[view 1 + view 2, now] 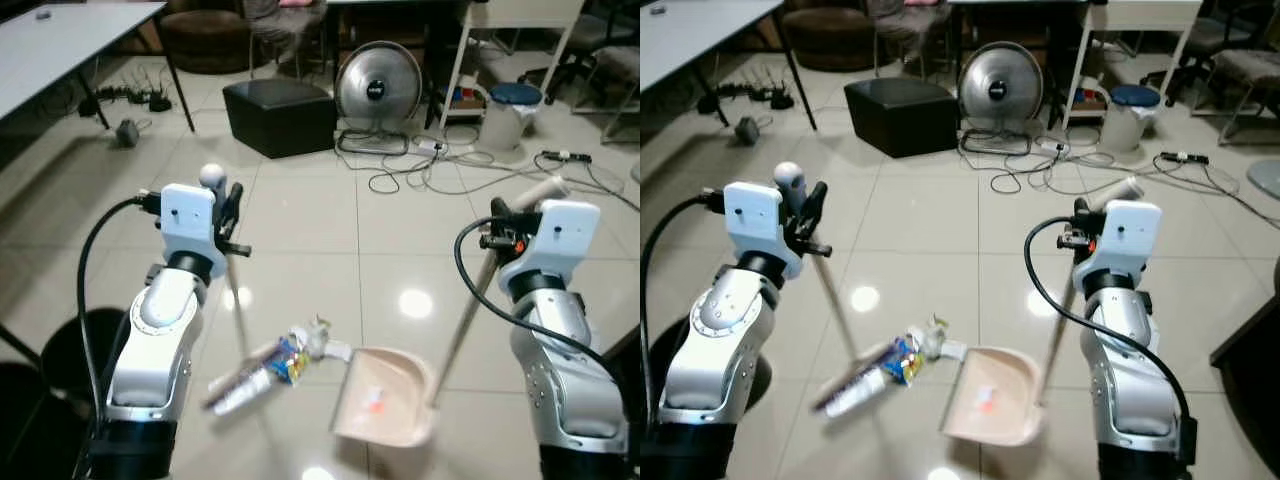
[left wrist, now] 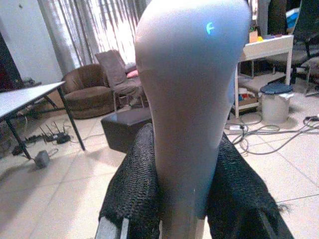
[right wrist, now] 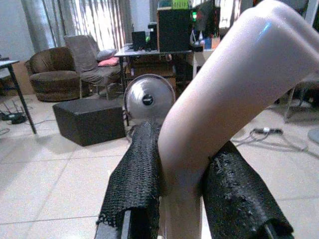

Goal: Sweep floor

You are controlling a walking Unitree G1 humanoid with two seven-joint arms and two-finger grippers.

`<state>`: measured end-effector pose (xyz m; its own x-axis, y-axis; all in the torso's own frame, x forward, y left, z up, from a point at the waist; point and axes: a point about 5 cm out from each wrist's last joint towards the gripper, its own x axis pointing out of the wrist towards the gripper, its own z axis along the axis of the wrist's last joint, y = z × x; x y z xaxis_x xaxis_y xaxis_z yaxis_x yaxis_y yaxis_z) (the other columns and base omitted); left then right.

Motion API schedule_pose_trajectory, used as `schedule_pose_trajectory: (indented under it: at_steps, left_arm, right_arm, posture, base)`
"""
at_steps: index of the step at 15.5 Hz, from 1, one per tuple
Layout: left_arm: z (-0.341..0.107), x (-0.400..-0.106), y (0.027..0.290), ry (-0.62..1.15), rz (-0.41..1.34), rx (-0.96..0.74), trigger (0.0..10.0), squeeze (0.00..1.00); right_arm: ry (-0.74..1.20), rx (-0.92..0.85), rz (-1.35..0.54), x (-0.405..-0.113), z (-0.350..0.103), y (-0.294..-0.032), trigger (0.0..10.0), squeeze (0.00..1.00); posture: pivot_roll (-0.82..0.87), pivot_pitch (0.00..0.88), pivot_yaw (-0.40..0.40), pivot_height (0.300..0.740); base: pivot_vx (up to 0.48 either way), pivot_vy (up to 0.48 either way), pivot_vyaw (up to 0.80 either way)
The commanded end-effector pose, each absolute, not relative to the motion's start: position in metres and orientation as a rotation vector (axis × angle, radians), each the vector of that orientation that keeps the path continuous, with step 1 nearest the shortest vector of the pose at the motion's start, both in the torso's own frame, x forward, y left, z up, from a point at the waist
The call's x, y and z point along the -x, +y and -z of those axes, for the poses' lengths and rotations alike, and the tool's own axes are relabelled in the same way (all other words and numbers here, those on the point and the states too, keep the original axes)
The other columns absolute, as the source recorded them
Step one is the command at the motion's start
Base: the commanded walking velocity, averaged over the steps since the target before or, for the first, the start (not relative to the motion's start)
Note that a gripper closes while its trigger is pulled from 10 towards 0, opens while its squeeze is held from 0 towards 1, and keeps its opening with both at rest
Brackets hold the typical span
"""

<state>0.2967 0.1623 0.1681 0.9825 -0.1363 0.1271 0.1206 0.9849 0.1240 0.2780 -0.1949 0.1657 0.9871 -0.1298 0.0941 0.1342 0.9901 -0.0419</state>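
Grippers clamp smooth broom handle (image 1: 236,290) and dustpan handle (image 1: 468,310)

Landmark: round silver floor fan (image 1: 377,90), standing on pale floor tiles (image 1: 300,210).
- Black box-shaped ottoman (image 1: 279,115) — just beside the fan, on its left.
- White bin with blue lid (image 1: 512,114) — to the fan's right, under a white table (image 1: 520,20).
- Loose cables (image 1: 440,165) — trailing over the tiles from the fan's base toward the right.
- Grey table (image 1: 70,45) — well left of the fan; a power strip (image 1: 125,96) lies beneath it.
- Brown armchair (image 2: 92,89) — behind the fan, far left, beside a grey chair with pink cushion (image 3: 97,62).
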Motion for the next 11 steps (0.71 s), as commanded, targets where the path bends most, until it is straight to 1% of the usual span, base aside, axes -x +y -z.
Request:
schedule_pose_trajectory:
  at_steps: [1, 3, 4, 7, 11]
  left_arm:
    - [-0.1778, -0.297, 0.1528, -0.182, 0.158, -0.102, 10.0, 0.0]
    - [-0.178, -0.2974, 0.1517, -0.183, 0.159, -0.101, 10.0, 0.0]
    - [-0.178, -0.2972, 0.1517, -0.182, 0.159, -0.101, 10.0, 0.0]
    - [-0.1783, -0.2971, 0.1529, -0.181, 0.152, -0.103, 10.0, 0.0]
    - [-0.1788, -0.2981, 0.1524, -0.183, 0.15, -0.1, 10.0, 0.0]
  right_arm:
    - [-0.104, 0.133, 0.173, -0.2777, -0.1688, -0.2046, 10.0, 0.0]
    - [-0.077, 0.221, 0.218, -0.2811, -0.1631, -0.2069, 10.0, 0.0]
    - [-0.079, 0.222, 0.217, -0.2813, -0.163, -0.2066, 10.0, 0.0]
    - [-0.105, 0.138, 0.187, -0.2792, -0.1669, -0.2038, 10.0, 0.0]
    - [-0.107, 0.094, 0.168, -0.2803, -0.1674, -0.2006, 10.0, 0.0]
  posture:
    - [-0.01, 0.006, 0.042, 0.74]
    - [-0.01, 0.006, 0.042, 0.74]
    - [-0.01, 0.006, 0.043, 0.74]
    - [0.0, 0.009, 0.042, 0.74]
    - [0.0, 0.008, 0.046, 0.74]
  base:
    - [0.382, 0.0, 0.0]
    - [0.379, 0.0, 0.0]
    - [0.382, 0.0, 0.0]
    - [0.381, 0.0, 0.0]
    - [0.38, 0.0, 0.0]
